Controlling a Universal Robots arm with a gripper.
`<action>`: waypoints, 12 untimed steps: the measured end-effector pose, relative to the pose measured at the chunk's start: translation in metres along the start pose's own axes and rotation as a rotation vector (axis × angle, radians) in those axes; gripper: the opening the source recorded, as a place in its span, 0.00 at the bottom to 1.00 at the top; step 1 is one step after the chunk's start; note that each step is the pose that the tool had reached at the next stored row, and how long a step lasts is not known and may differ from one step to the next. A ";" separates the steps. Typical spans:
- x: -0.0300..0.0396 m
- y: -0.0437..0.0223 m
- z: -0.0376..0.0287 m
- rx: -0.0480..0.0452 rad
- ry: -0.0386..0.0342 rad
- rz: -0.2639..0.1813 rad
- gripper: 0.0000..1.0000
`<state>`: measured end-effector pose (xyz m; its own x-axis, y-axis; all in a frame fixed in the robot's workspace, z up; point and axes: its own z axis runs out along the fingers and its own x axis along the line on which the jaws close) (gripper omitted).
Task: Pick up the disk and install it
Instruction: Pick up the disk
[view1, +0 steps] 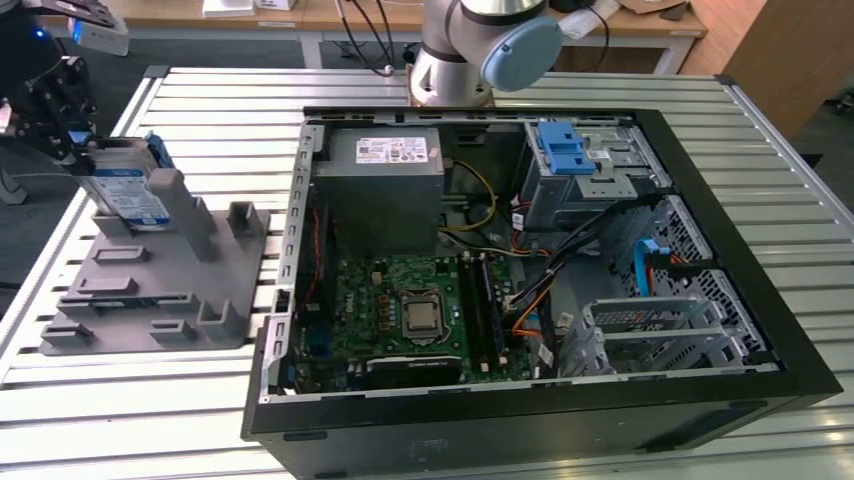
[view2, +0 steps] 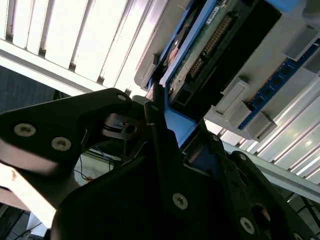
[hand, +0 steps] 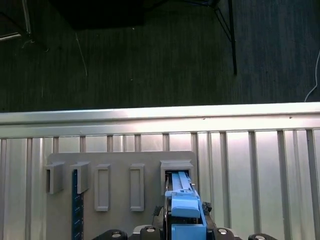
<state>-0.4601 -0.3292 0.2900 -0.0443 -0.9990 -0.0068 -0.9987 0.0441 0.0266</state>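
Work is at the upper left of the exterior view. There the gripper (view1: 78, 140) holds the top end of the disk (view1: 127, 190). In both wrist views the black jaws look closed on the disk's blue frame. The disk stands on its edge in a slot of the grey holder (view1: 160, 290), left of the open computer case (view1: 534, 430).

I think the step is letting go of the disk in the slot. It is best to keep it straight in the slot, then open the gripper. If it tips, it may catch on the slot walls.

The low end of the disk is hidden in the slot. The arm behind the gripper is cut off at the left edge. I cannot tell if the disk touches the slot floor.
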 end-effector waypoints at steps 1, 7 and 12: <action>0.0000 0.0000 0.0000 -0.0002 0.0004 -0.014 0.37; 0.0001 0.0000 0.0000 -0.0003 0.0009 -0.027 0.37; 0.0001 0.0000 0.0000 -0.0002 0.0008 -0.028 0.44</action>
<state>-0.4601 -0.3293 0.2900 -0.0162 -0.9998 -0.0068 -0.9995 0.0160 0.0267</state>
